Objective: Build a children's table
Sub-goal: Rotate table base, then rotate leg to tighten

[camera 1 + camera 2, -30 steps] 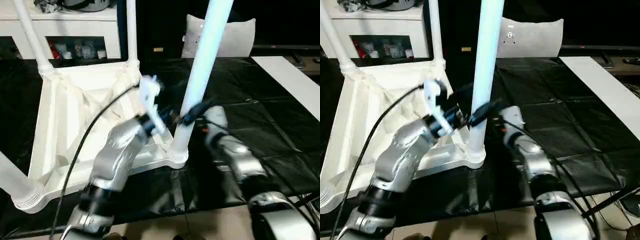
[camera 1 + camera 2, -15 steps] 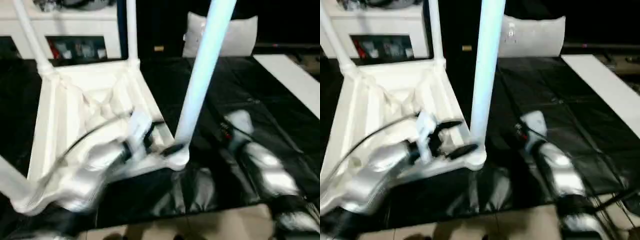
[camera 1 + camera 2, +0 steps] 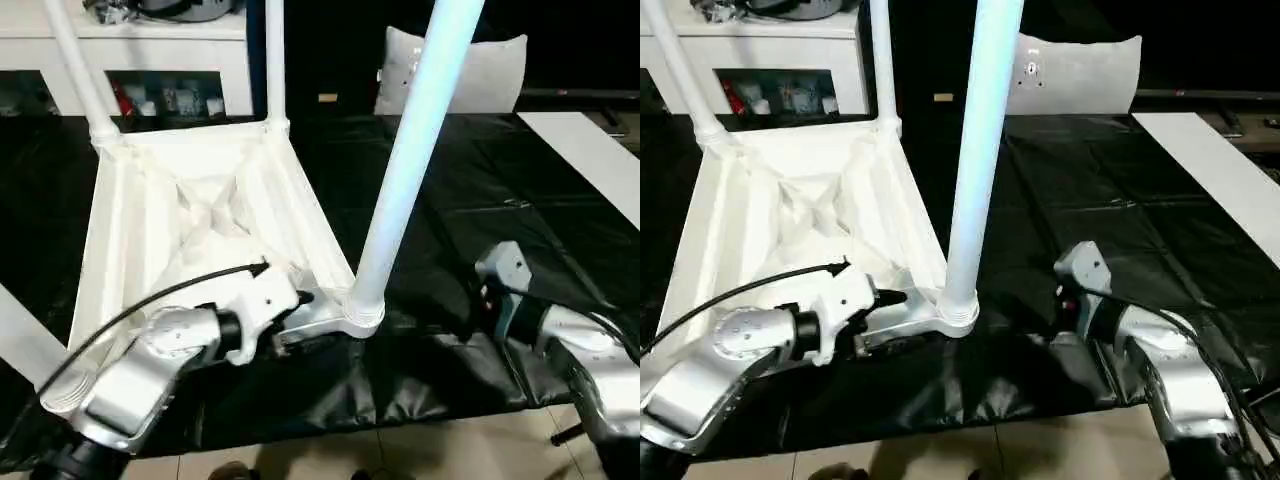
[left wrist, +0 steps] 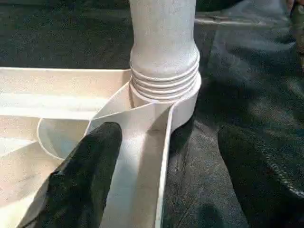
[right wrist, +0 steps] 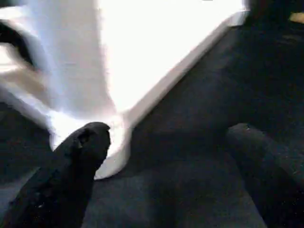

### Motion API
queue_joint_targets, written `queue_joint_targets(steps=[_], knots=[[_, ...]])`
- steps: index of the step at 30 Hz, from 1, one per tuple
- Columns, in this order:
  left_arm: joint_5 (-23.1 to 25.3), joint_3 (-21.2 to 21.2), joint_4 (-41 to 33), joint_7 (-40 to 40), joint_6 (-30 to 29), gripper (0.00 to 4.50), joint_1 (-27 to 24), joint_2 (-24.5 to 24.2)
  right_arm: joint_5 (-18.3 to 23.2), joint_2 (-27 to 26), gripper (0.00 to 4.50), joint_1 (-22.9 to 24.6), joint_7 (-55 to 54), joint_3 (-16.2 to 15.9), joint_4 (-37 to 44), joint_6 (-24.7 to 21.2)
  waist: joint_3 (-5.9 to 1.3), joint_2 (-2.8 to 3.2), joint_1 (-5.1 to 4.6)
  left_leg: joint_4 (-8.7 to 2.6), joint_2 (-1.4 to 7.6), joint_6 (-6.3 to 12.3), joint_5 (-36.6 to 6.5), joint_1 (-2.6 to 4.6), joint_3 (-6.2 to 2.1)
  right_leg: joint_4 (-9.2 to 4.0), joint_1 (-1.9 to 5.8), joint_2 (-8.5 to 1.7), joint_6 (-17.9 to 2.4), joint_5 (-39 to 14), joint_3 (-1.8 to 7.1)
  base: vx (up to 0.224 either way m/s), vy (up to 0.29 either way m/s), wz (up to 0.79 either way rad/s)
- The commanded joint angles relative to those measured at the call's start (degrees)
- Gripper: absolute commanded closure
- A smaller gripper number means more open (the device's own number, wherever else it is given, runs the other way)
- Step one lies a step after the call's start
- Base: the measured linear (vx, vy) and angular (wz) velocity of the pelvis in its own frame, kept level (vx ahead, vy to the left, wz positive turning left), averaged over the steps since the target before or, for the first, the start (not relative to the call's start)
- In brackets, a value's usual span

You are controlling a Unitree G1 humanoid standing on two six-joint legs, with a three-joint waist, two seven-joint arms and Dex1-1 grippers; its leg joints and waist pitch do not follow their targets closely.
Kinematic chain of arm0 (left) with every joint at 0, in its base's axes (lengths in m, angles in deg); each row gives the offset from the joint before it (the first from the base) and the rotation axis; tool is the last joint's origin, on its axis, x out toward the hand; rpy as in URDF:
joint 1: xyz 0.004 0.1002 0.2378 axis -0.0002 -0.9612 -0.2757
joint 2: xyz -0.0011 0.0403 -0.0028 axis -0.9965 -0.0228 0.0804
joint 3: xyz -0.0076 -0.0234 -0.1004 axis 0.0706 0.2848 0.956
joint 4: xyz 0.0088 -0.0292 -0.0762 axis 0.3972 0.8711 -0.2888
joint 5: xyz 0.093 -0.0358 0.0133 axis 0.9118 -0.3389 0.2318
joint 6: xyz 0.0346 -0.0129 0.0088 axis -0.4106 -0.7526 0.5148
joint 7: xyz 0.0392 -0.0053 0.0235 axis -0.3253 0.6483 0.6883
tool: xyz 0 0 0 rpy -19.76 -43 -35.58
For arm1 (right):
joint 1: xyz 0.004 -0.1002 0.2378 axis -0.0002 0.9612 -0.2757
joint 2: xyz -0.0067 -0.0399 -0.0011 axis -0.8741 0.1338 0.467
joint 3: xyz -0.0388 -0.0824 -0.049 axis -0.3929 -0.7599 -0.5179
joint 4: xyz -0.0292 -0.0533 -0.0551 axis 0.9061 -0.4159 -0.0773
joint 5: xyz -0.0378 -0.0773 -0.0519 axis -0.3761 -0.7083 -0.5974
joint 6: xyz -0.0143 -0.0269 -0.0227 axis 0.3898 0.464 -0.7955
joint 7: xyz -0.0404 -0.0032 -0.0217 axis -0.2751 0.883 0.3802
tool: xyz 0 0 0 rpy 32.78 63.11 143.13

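Left eye view: you are looking down at the table [image 3: 190, 215], which is lying upside down on a black sheet [image 3: 480, 220] with its ribbed underside facing up. Legs are standing in the corner sockets; the nearest leg [image 3: 410, 165] is rising upright from the near right socket [image 3: 358, 312], two more are standing at the far corners, and a fourth is crossing the picture's left edge. Your left gripper [image 4: 164, 183] is sitting low at the table's near edge, just beside that socket. In the left wrist view its jaws are standing spread and pinching nothing: one finger [image 4: 83, 180] is lying over the ribbed underside inside the rim, while the other [image 4: 261, 175] is hanging over the sheet outside it, so the rim is running between them. Your right gripper [image 5: 164, 178] is hovering over the sheet to the right of the near leg, well apart from it in the eye views; its jaws are likewise spread wide and empty, pointing toward the socket. Beyond the table, a white cabinet [image 3: 150, 55] and a grey pillow [image 3: 485, 75] are standing at the sheet's far side.
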Motion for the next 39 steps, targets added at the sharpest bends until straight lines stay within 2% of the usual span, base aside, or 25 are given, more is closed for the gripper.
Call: queue_joint_targets(steps=[1,3,4,10,16,18,20,21,25,29,30,34,39], knots=[[0.7,-0.4,0.7,0.6,-1.6,1.24,0.9,0.2,1.5,1.0,0.00,0.4,1.7,-0.6,2.5,-1.8,-3.08,0.47,0.18,-4.69,1.50,-0.78,-25.4,1.30,-1.93,-6.31,0.94,-3.61,-3.7,-34.4,1.50,0.000,0.000,0.00],[0.1,-0.1,1.3,1.3,-2.7,1.42,1.2,0.6,1.9,1.5,0.00,0.9,2.2,-1.0,4.0,-3.1,-3.09,0.62,0.25,-4.68,1.52,-0.80,-25.2,1.32,-1.88,-6.40,0.91,-3.65,-4.0,-33.7,1.52,0.000,0.000,0.00],[0.2,-0.3,1.7,1.3,-3.0,1.42,1.5,0.5,1.9,1.8,0.00,1.1,2.3,-1.1,4.5,-3.4,-3.12,0.89,0.36,-4.68,1.52,-0.81,-25.1,1.44,-1.90,-6.39,0.85,-3.67,-4.2,-33.4,1.59,0.000,0.000,0.00],[0.6,-0.7,2.9,0.5,-5.1,1.99,2.0,0.7,2.3,3.1,0.00,2.4,2.8,-1.1,6.9,-5.8,-3.19,0.71,0.53,-4.68,1.56,-0.67,-24.3,1.35,-1.81,-6.14,1.07,-3.73,-5.4,-31.0,1.69,0.000,0.000,0.00],[-0.3,-1.1,3.7,0.0,-7.1,2.51,3.3,1.5,2.4,3.3,0.00,2.5,3.0,-1.2,7.8,-7.3,-3.34,0.75,0.73,-4.62,1.58,-0.33,-22.3,1.11,-1.71,-5.79,1.37,-3.78,-6.0,-28.9,1.77,0.000,0.000,0.00],[-0.7,-1.4,3.6,-1.0,-7.3,2.66,3.5,1.5,2.4,3.4,0.00,2.5,3.0,-1.3,7.8,-7.5,-3.33,0.96,0.87,-4.65,1.67,-0.42,-22.3,1.20,-1.73,-5.71,1.35,-3.83,-6.5,-28.0,1.78,0.000,0.000,0.00],[-0.9,-2.0,3.2,-2.0,-8.2,2.95,3.7,1.1,2.3,3.4,0.00,2.5,2.9,-1.4,7.8,-7.6,-3.36,0.88,0.93,-4.67,1.66,-0.40,-22.2,1.21,-1.70,-5.69,1.40,-3.84,-6.7,-27.8,1.80,0.000,0.000,0.00],[-0.7,-2.1,3.3,-2.0,-8.4,2.95,3.7,1.0,2.3,3.4,0.00,2.5,2.8,-1.4,7.7,-7.6,-3.33,0.81,0.92,-4.65,1.62,-0.39,-22.2,1.14,-1.66,-5.67,1.43,-3.81,-6.7,-27.7,1.82,0.000,0.000,0.00],[0.0,-2.2,4.3,-1.9,-8.2,3.41,4.3,1.0,2.2,3.3,0.00,2.7,2.8,-1.5,8.0,-7.9,-3.38,0.89,1.08,-4.56,1.57,-0.16,-21.6,1.18,-1.60,-5.73,1.45,-3.82,-6.4,-28.3,1.83,0.000,0.000,0.00],[0.9,-2.9,5.3,-2.4,-8.3,3.56,5.3,0.5,2.2,3.4,0.00,2.8,3.2,-1.8,8.3,-8.3,-3.42,0.95,1.34,-4.55,1.56,-0.23,-21.5,1.28,-1.62,-5.80,1.41,-3.82,-5.8,-29.2,1.78,0.000,0.000,0.00],[1.1,-3.0,5.4,-2.5,-8.3,3.83,5.4,0.3,2.2,3.4,0.00,2.8,3.2,-1.8,8.3,-8.3,-3.42,0.96,1.42,-4.56,1.54,-0.25,-21.4,1.19,-1.64,-5.84,1.43,-3.84,-5.5,-29.6,1.78,0.000,0.000,0.00],[1.8,-3.8,6.0,-3.2,-8.5,3.88,5.9,-0.5,2.2,3.6,0.00,2.7,3.6,-2.0,8.3,-8.3,-3.38,1.05,1.48,-4.56,1.53,-0.43,-22.3,1.38,-1.69,-6.04,1.27,-3.88,-5.1,-31.1,1.71,0.000,0.000,0.00],[3.2,-5.4,6.6,-4.6,-8.2,4.38,6.4,-2.1,1.8,3.8,0.00,1.7,4.0,-2.3,7.3,-8.1,-3.34,1.05,1.45,-4.54,1.41,-0.54,-22.8,1.44,-1.79,-6.29,1.20,-3.90,-4.2,-33.2,1.57,0.000,0.000,0.00]])
